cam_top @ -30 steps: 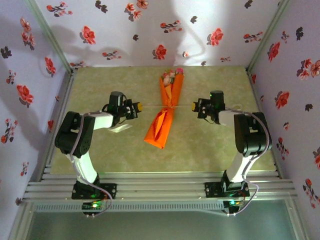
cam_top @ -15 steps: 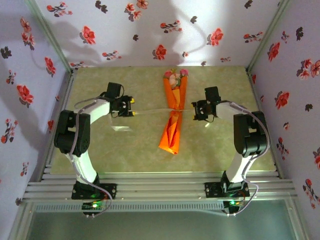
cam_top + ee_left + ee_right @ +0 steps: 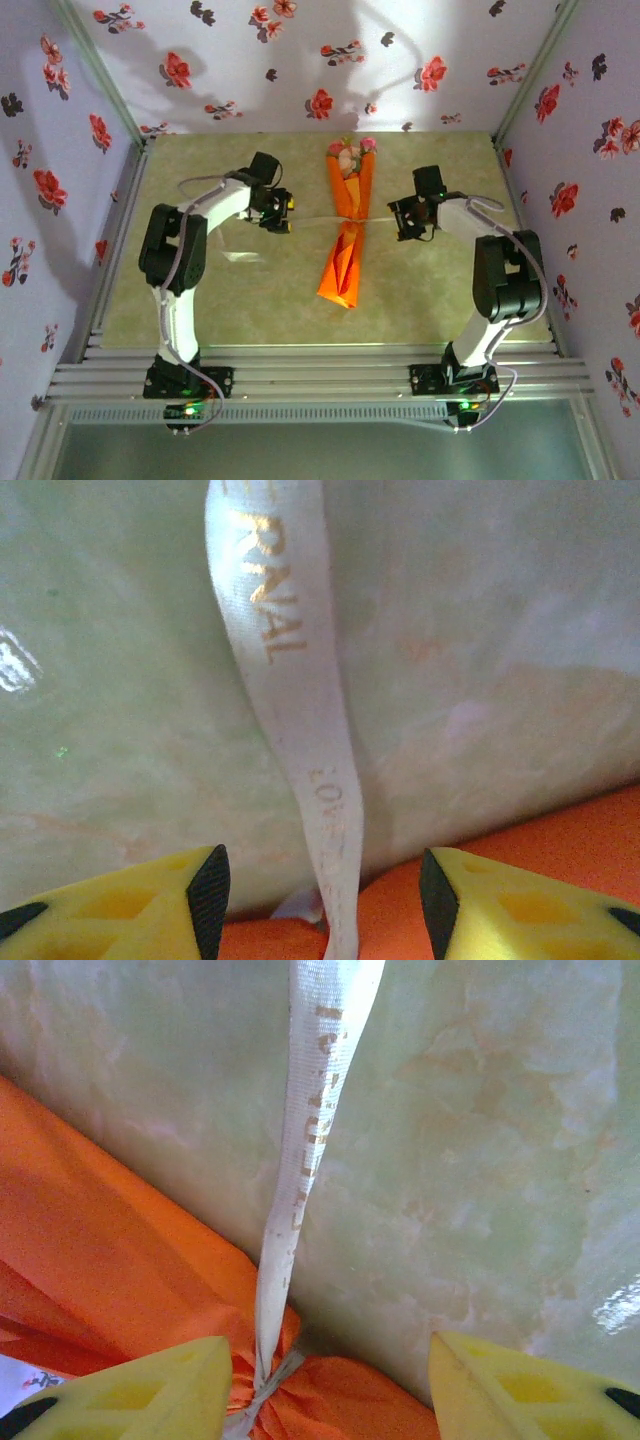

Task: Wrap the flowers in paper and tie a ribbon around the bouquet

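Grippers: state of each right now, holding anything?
Left gripper: open, the ribbon runs loose between its jaws.
Right gripper: open, the ribbon passes between its jaws, unclamped.

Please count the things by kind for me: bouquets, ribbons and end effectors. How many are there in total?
Bouquet: 1
Ribbon: 1
End effectors: 2 (left end effector, right end effector)
Total: 4

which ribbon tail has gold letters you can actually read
The left tail: clear gold RNAL; the right tail shows only faded, broken marks.
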Motion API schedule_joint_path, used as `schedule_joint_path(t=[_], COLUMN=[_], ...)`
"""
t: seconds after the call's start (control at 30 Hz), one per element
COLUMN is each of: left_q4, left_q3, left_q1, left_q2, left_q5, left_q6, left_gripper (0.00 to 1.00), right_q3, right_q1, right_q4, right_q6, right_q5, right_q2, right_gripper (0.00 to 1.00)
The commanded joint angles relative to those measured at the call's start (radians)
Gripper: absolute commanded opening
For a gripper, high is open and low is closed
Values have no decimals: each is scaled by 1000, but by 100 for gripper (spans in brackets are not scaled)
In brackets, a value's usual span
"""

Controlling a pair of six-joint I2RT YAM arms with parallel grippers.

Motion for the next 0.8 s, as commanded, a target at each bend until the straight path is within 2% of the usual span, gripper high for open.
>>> schedule_joint_path(t=[0.0, 0.2, 0.5, 0.57, 0.73, 0.77], left_q4=[-193, -222, -171, -149, -112, -98], left_q3=[81, 101, 163, 170, 179, 168], left_q1=[1, 16, 13, 11, 11, 10], left_q2=[58, 91, 191, 202, 209, 196], left_q5=[-61, -102, -66, -67, -46, -45], left_q6=[10, 6, -23, -31, -36, -42], left_gripper=[54, 55, 52, 44, 4, 0], right_q3=[6, -12, -2, -4, -8, -8], right_q1=[-11, -37, -58, -57, -56, -58], right_q4=[-59, -80, -122, -127, -132, -133], right_q6=[-57, -102, -155, -162, -171, -174], right_q5=[47, 45, 60, 62, 66, 66], right_q2=[-53, -98, -131, -136, -145, -148], right_gripper=[55, 55, 54, 54, 53, 52])
